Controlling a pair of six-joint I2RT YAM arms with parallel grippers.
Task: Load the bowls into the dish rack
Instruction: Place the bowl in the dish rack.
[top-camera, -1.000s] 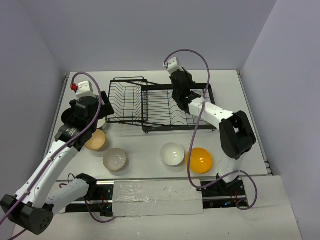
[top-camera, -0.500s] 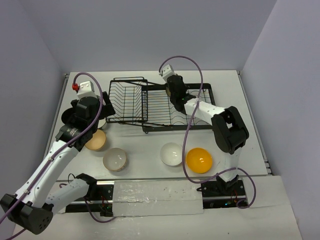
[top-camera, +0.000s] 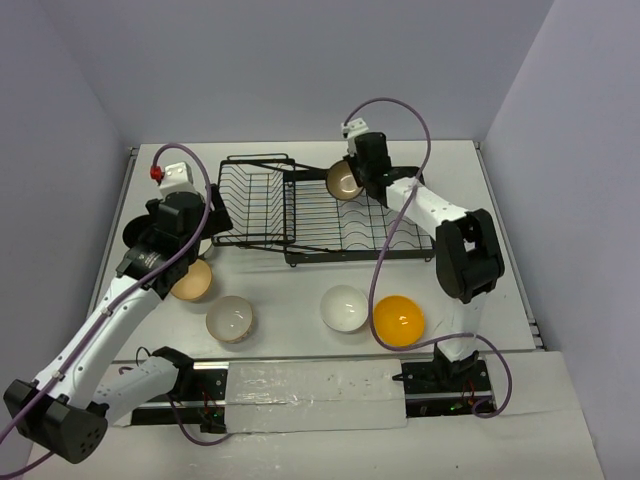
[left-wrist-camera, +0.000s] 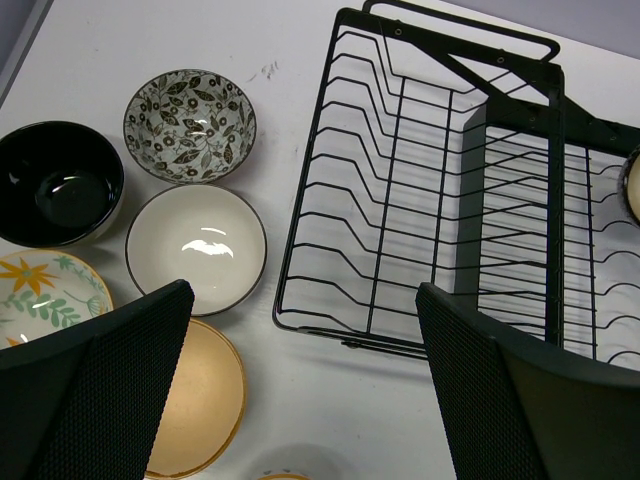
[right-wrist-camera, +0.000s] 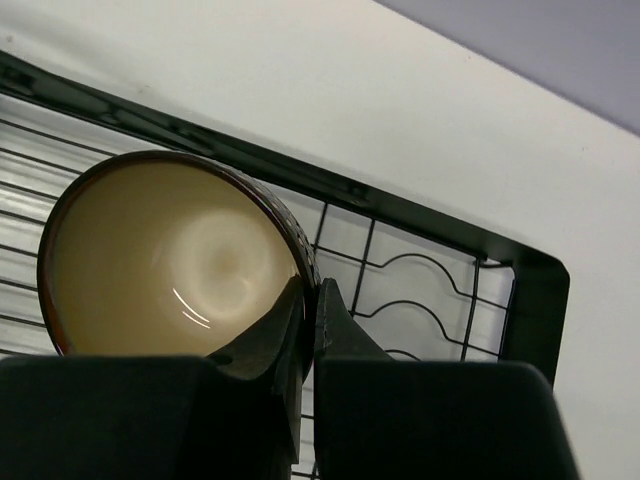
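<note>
Right fingers (right-wrist-camera: 272, 338) pinch the rim of brown bowl (top-camera: 345, 181), held tilted just above dish rack (top-camera: 340, 258) tray slots by bench (top-camera: 500, 200) far edge; left fingers (left-wrist-camera: 90, 390) gape empty over bowls by the rack.

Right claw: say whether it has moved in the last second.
Yes. The right claw, shut on the brown bowl, moved down over the dish rack.
</note>
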